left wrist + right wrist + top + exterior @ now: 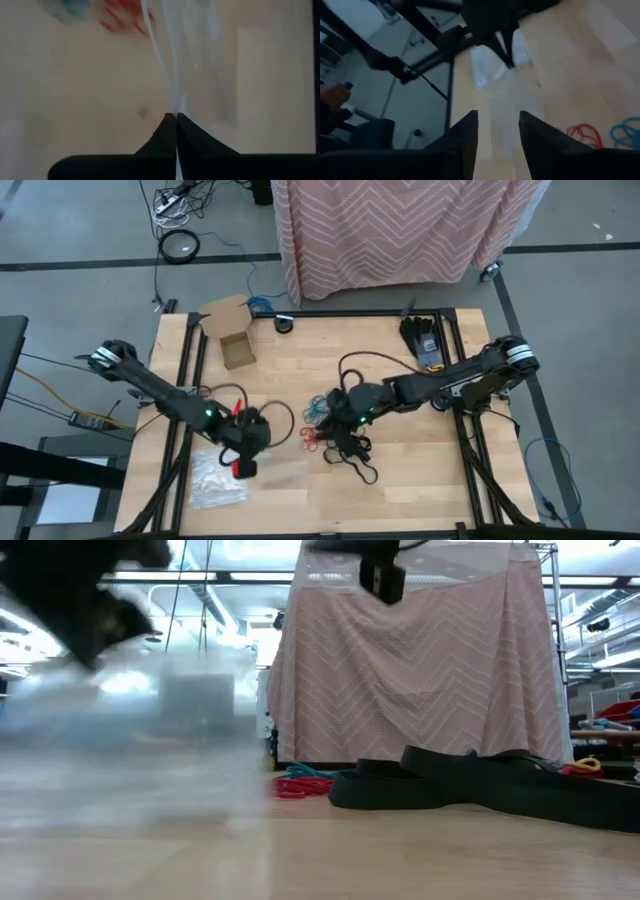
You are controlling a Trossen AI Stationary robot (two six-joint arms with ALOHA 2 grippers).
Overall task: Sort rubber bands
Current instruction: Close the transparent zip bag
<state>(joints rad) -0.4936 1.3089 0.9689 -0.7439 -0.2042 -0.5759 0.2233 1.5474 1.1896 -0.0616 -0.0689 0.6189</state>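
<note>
High view: the left gripper is low over the front-left part of the table, at the edge of a clear bag that is hard to make out on the wood. A second bag lies just to the left of it. The bands are in the middle — a teal bunch, a red bunch and a black heap. The right gripper hangs over this heap, its arm reaching in from the right rear. A cardboard box stands at the back left.

Low view: the red bands and teal bands lie together on the wood, the wide black bands just beside them. A blurred clear sheet fills the left half, so I cannot say how high the bag is lifted.

Left wrist view: the left fingers are pressed together, and a thin clear fold of the bag runs up from between the tips — I judge it is pinched there. Red bands show blurred beyond.

Right wrist view: the right fingers stand apart with nothing between them. Ahead lies the clear bag, with the left gripper on it; red bands and teal bands are to one side.

The step in hand seems to be opening a bag for one colour. Next, I think, the right gripper must take the other wall of the bag without the left losing its thin hold.
</note>
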